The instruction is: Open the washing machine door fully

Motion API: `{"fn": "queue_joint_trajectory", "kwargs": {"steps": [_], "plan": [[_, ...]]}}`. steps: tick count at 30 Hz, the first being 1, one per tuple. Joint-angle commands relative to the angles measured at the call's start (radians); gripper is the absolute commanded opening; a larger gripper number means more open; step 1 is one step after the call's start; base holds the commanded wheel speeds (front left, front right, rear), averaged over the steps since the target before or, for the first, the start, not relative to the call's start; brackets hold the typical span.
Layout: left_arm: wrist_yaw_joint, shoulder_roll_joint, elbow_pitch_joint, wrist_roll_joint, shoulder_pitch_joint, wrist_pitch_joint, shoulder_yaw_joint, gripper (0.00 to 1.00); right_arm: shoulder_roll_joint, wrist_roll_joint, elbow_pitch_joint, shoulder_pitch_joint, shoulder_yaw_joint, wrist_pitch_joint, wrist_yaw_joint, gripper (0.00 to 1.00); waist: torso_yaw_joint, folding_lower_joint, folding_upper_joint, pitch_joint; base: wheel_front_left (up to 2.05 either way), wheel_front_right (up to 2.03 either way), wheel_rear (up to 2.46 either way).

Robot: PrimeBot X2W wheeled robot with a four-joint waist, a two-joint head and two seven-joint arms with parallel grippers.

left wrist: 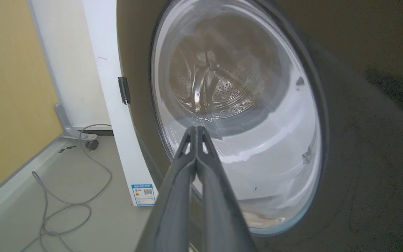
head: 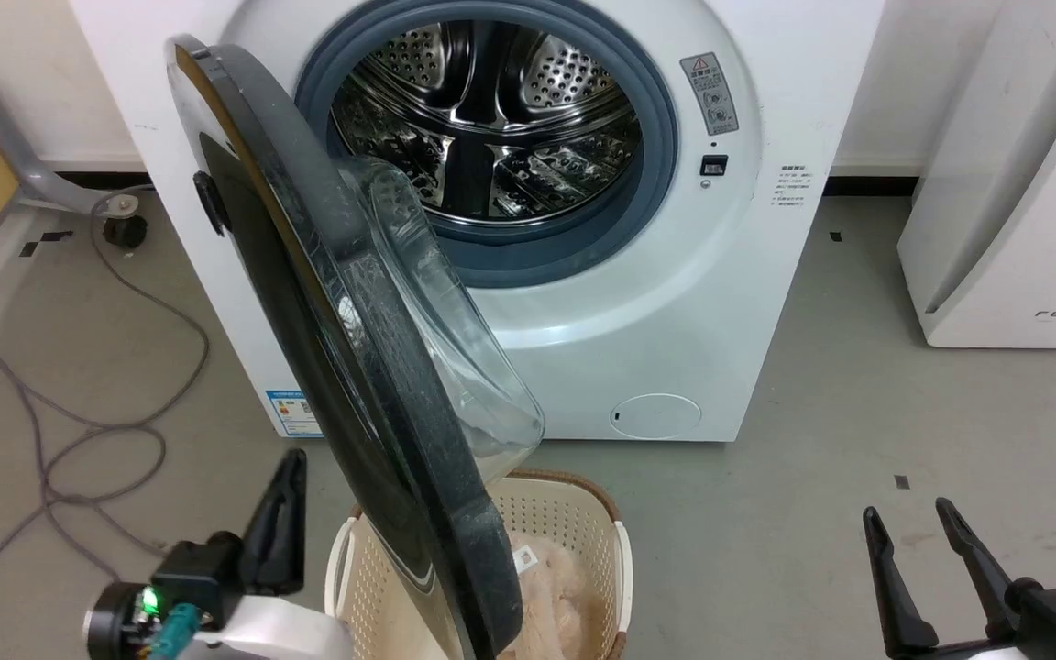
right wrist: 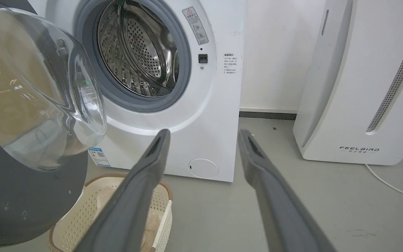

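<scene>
The washing machine (head: 693, 302) is a white front loader with a grey gasket and steel drum (head: 491, 119) showing. Its round black door (head: 372, 394) stands swung out on the left hinge, roughly edge-on to the head view, its clear bowl window (head: 455, 339) bulging toward the machine. My left gripper (head: 290, 467) is shut and empty at the lower left, on the door's outer side; in the left wrist view its closed fingertips (left wrist: 196, 131) point at the window (left wrist: 240, 115). My right gripper (head: 908, 518) is open at the lower right, away from the door (right wrist: 12, 196).
A cream laundry basket (head: 583, 522) holding pinkish cloth stands on the floor under the door's free edge. A white FEELBIRD appliance (head: 1014, 202) stands to the right. A grey cable (head: 97, 422) loops over the floor on the left by a yellow wall (left wrist: 9, 87).
</scene>
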Motion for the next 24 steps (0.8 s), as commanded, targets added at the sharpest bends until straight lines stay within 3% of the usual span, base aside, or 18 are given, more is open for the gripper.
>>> {"fn": "queue_joint_trajectory", "kwargs": {"steps": [1,17,24], "plan": [[0.002,0.010,-0.031,-0.003,-0.013,-0.004,0.011,0.00,0.004,0.012,0.002,0.007,0.001,-0.004,0.001,1.00,0.001,0.0000,0.0000,0.001,0.00,0.00,0.00],[0.046,0.070,-0.446,0.051,-0.166,-0.004,0.059,0.00,0.004,0.017,0.010,-0.004,0.007,0.000,0.001,1.00,-0.001,0.0000,0.0000,0.014,0.00,0.00,0.00],[0.008,0.057,-0.617,0.038,-0.214,0.020,-0.025,0.00,0.004,0.019,0.017,-0.002,0.014,0.001,0.001,1.00,-0.019,0.0000,0.0000,-0.001,0.00,0.00,0.00]]}}
